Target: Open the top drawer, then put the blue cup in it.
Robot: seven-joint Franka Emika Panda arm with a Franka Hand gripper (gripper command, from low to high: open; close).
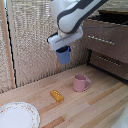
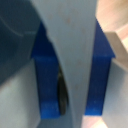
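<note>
The blue cup (image 1: 63, 55) hangs clear of the counter (image 1: 100, 102), gripped at its rim by the end effector (image 1: 63, 48), whose fingers are closed on the cup wall. The wrist view shows the cup wall (image 2: 75, 60) running down with blue (image 2: 97, 75) fingers on both sides. The top drawer (image 1: 106, 36) lies toward the exterior view's right and looks pulled out, its dark cavity open behind the silver bar handle (image 1: 101, 40).

The step in hand appears to be carrying the cup over. To do it well, keep the cup upright and high enough to pass over the drawer front, then lower it straight into the cavity before letting go. The pink mug (image 1: 80, 83) and yellow block (image 1: 57, 95) on the counter sit well below the path.
</note>
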